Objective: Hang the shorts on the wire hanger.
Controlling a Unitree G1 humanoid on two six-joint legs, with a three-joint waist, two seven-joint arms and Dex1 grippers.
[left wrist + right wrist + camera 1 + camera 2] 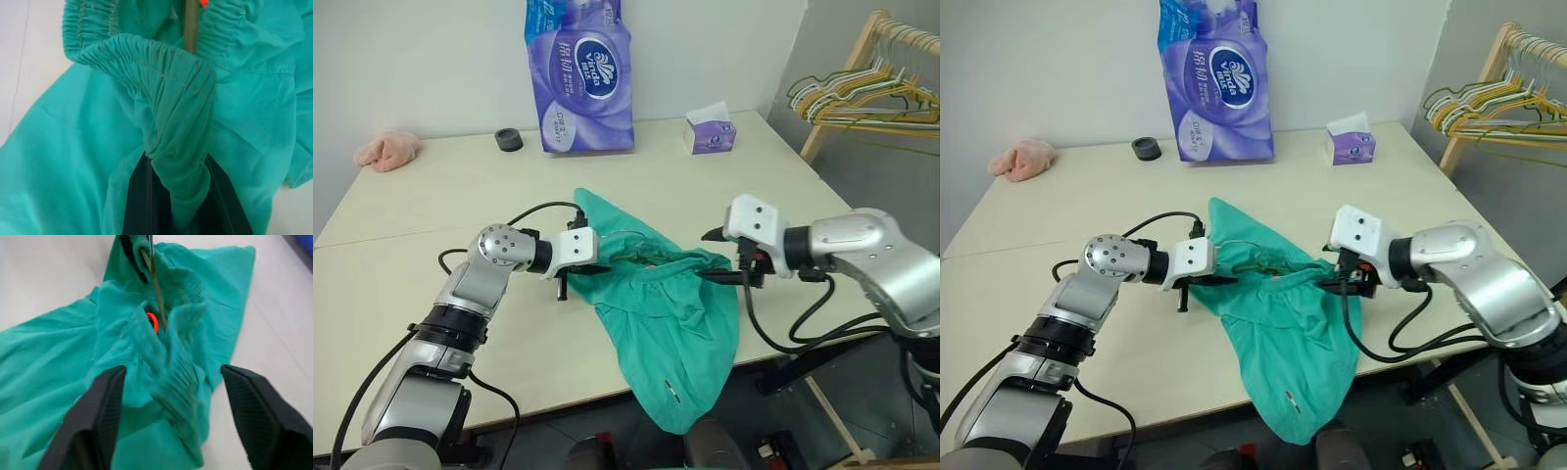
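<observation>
The teal shorts (675, 323) lie bunched on the table (431, 294) near its front edge, and one leg hangs over the edge. The thin olive wire hanger (190, 24) runs through the gathered waistband, mostly hidden by cloth; the right wrist view shows the wire hanger (157, 293) above a small orange spot. My left gripper (178, 166) is shut on a fold of the elastic waistband at the shorts' left side. At their right side my right gripper (171, 372) stands open, its fingers (98, 416) spread wide on either side of the waistband.
At the back of the table stand a purple tissue-roll pack (579, 73), a small tissue box (710, 130) and a black ring (509, 140). A pink cloth lump (388, 150) lies far left. A wooden rack with several hangers (871, 88) stands at the right.
</observation>
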